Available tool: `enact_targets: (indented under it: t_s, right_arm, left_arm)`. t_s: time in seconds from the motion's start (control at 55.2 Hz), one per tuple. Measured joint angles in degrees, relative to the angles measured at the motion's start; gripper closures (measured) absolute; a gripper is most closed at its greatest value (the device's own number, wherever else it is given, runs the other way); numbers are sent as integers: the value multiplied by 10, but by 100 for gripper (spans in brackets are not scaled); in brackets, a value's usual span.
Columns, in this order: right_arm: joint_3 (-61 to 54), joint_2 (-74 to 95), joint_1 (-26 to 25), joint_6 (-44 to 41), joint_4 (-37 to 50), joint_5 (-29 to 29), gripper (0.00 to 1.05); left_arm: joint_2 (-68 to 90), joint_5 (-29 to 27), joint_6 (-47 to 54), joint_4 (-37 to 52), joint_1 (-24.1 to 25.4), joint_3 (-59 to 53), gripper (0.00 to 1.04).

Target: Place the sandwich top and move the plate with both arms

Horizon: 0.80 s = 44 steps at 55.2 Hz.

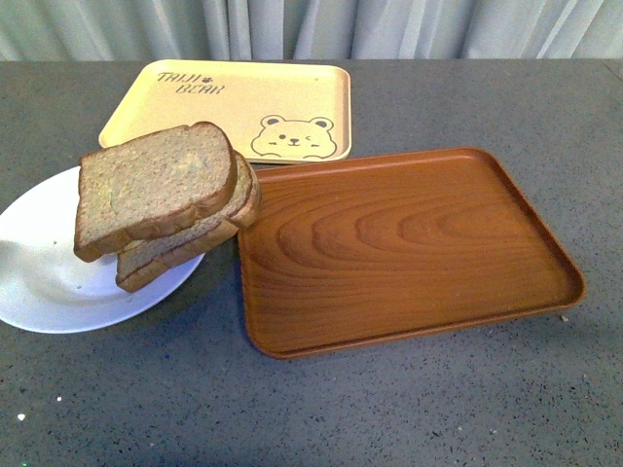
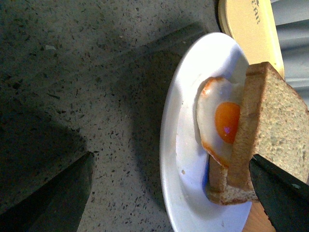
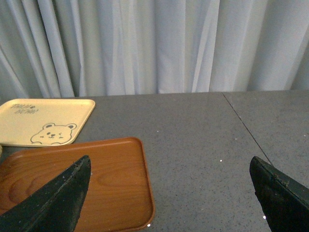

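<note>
The white plate (image 1: 39, 277) lies at the left of the table. On it the sandwich top (image 1: 156, 185), a brown wholemeal slice, rests on a stack, shifted sideways over the lower slice (image 1: 190, 248). In the left wrist view the sandwich top (image 2: 273, 130) leans over a fried egg (image 2: 219, 121) on the plate (image 2: 183, 164). My left gripper (image 2: 170, 157) is open, straddling the plate's rim, one finger (image 2: 280, 193) close beside the bread. My right gripper (image 3: 169, 159) is open over bare table, holding nothing. Neither arm shows in the front view.
A brown wood-grain tray (image 1: 409, 243) lies right of the plate, its edge close to the bread stack. A pale yellow bear-print tray (image 1: 234, 107) sits behind both. Grey speckled tabletop (image 1: 389, 409) runs along the front, and curtains hang behind the table.
</note>
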Motion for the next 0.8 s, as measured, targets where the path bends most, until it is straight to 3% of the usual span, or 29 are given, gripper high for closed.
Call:
enact_targets:
  t_s: [0.633,0.796]
  right_arm:
    - [0,0,0,0,0,0,9]
    - [0,0,0,0,0,0,9]
  left_arm:
    - [96,-22,-69,82,-41,39,9]
    - [111,-25,-68,90,-44,39,33]
